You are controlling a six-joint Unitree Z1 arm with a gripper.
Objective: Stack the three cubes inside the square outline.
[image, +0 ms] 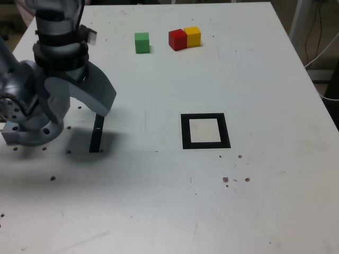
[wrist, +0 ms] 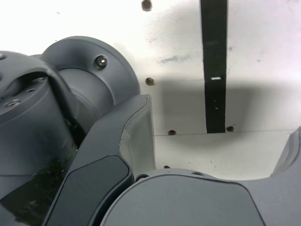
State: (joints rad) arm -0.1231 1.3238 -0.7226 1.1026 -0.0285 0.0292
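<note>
Far across the white table in the exterior view, the green cube (image: pixel 142 42) stands alone. To its right the red cube (image: pixel 177 39) and the yellow cube (image: pixel 193 36) touch side by side. The square outline (image: pixel 185 131), black with a white centre, lies near the table's middle with nothing in it. My gripper (image: pixel 77 114) hangs at the exterior view's left on the folded arm, jaws spread open and pointing down, holding nothing and far from the cubes. No cube or outline appears in the wrist view.
The arm's grey base (image: pixel 26 127) sits at the table's left edge and fills much of the wrist view (wrist: pixel 70 94). A thin black strip (image: pixel 97 133) lies just under the gripper, seen also as a strip (wrist: pixel 214 70) in the wrist view. Small dark specks (image: pixel 226 180) dot the table.
</note>
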